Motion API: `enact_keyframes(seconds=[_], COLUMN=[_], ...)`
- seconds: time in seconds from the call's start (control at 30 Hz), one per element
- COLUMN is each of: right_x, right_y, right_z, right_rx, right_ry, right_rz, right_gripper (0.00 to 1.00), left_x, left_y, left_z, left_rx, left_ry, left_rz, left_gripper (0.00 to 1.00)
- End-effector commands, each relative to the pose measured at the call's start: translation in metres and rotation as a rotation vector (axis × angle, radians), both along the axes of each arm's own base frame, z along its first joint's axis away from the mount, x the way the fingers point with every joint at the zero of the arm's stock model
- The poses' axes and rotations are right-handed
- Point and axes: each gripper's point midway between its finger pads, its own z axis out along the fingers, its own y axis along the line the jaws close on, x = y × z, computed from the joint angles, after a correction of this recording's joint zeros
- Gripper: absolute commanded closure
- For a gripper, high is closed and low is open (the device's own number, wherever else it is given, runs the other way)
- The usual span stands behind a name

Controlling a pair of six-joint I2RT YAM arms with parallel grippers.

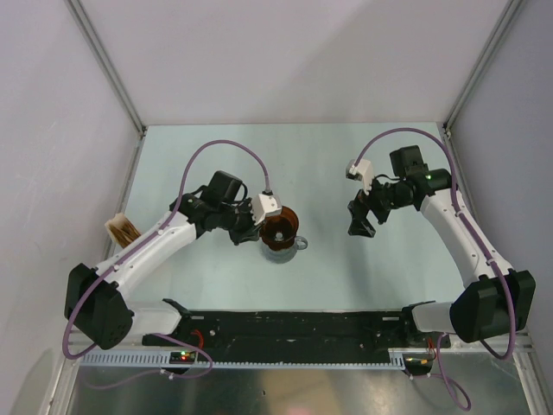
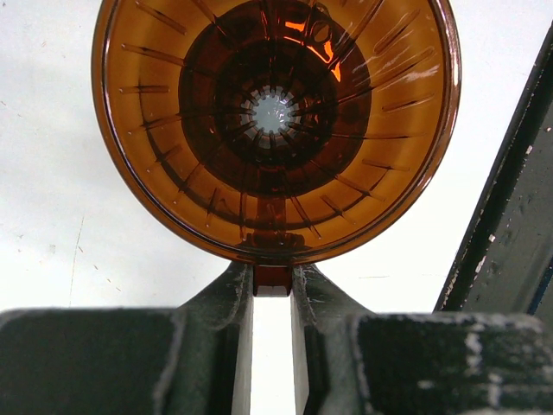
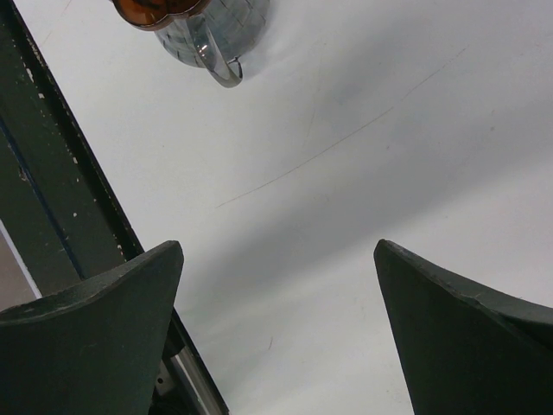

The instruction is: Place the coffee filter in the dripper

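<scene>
The dripper (image 1: 280, 227), a reddish-brown translucent cone, sits on top of a clear glass jug (image 1: 300, 244) at the table's middle. In the left wrist view its ribbed inside and centre hole fill the top (image 2: 275, 121), and nothing lies in it. My left gripper (image 2: 272, 278) is shut on the dripper's small side handle, one finger pressed on each side of the tab; from above the gripper (image 1: 255, 228) is at the dripper's left. My right gripper (image 1: 361, 226) hangs open to the right, its jaws wide apart (image 3: 276, 285) over bare table. No coffee filter shows in either wrist view.
A small stack of tan paper coffee filters stands at the table's left edge beside my left arm. A black rail (image 1: 294, 327) runs along the near edge. The right wrist view catches the jug (image 3: 220, 39) and the dripper's rim (image 3: 155, 10) at the top left.
</scene>
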Motion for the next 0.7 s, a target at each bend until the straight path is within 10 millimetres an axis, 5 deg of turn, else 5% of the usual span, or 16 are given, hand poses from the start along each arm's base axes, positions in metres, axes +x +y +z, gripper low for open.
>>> enact_keyframes(seconds=[0.0,0.1,0.43,0.6,0.67], right_x=[-0.002,-0.002,-0.002,-0.003,-0.001], right_y=[0.005,0.005,0.005,0.007,0.01], right_z=[0.003,0.002,0.002,0.005,0.01], right_rx=[0.016,0.013,0.003,0.004,0.012], right_ry=[-0.011,-0.012,-0.02,-0.04,-0.059], right_rz=[0.024,0.024,0.033,0.046,0.043], right_gripper=[0.0,0.01,0.01,0.01,0.01], left_x=[0.013,0.014,0.009,0.001,0.009], left_y=[-0.003,-0.003,0.002,0.016,0.037], left_z=[0.024,0.023,0.046,0.072,0.095], left_rx=[-0.038,-0.033,-0.073,-0.123,-0.182], left_ry=[-0.085,-0.084,-0.141,-0.165,-0.158], left_rz=[0.003,0.008,0.029,0.103,0.255], left_gripper=[0.89,0.81,0.07,0.01,0.0])
